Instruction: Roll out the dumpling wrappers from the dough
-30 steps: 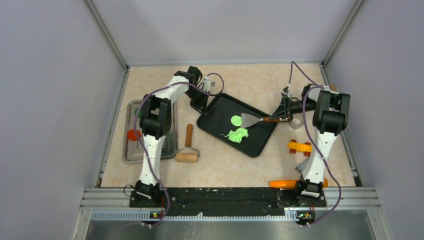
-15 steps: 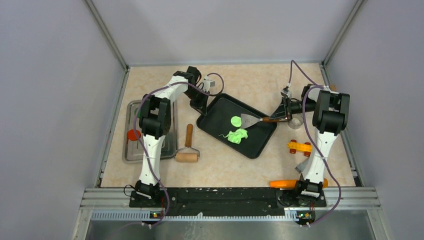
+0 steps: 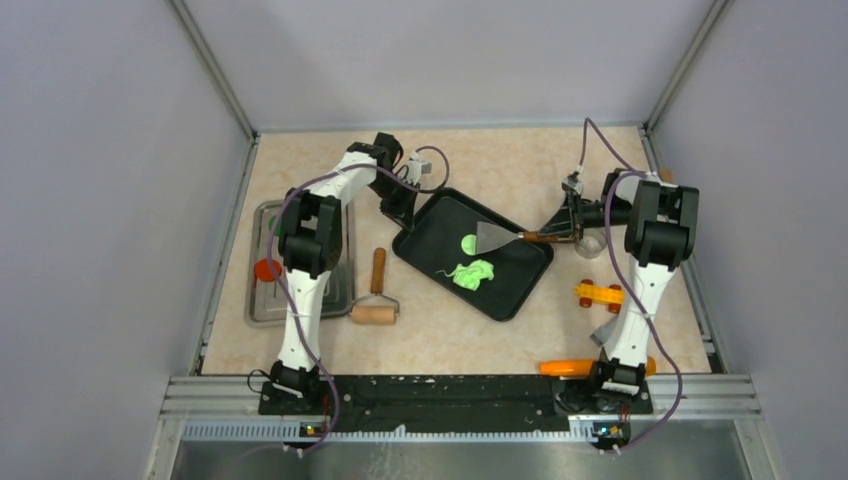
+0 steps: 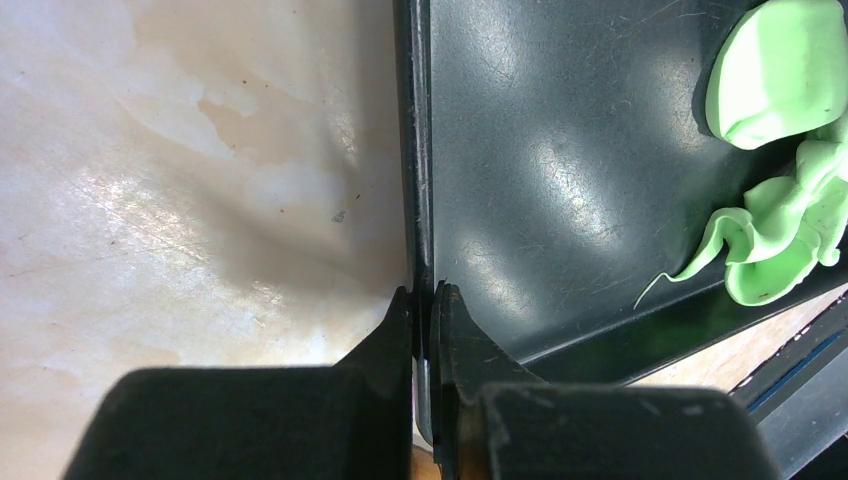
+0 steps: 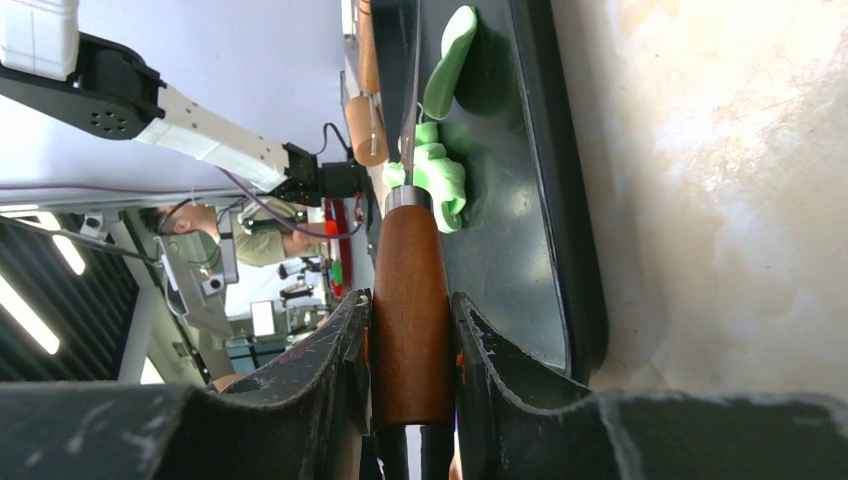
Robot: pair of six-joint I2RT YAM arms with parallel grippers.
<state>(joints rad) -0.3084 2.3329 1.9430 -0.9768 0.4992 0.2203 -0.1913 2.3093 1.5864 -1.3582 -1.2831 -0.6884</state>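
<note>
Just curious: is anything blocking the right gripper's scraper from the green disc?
Nothing visible. The scraper in the right gripper sits with its blade right beside the disc on the tray; the ragged dough lies aside.

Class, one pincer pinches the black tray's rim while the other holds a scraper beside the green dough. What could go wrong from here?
1. The scraper sits right beside the round wrapper; a steep push may gouge or fold it instead of lifting it.
2. The left pincer holds only the thin rim of the tray; a sideways shove could pivot the tray loose.
3. The ragged dough scrap lies close by; the wrapper might slide into it and stick.
</note>
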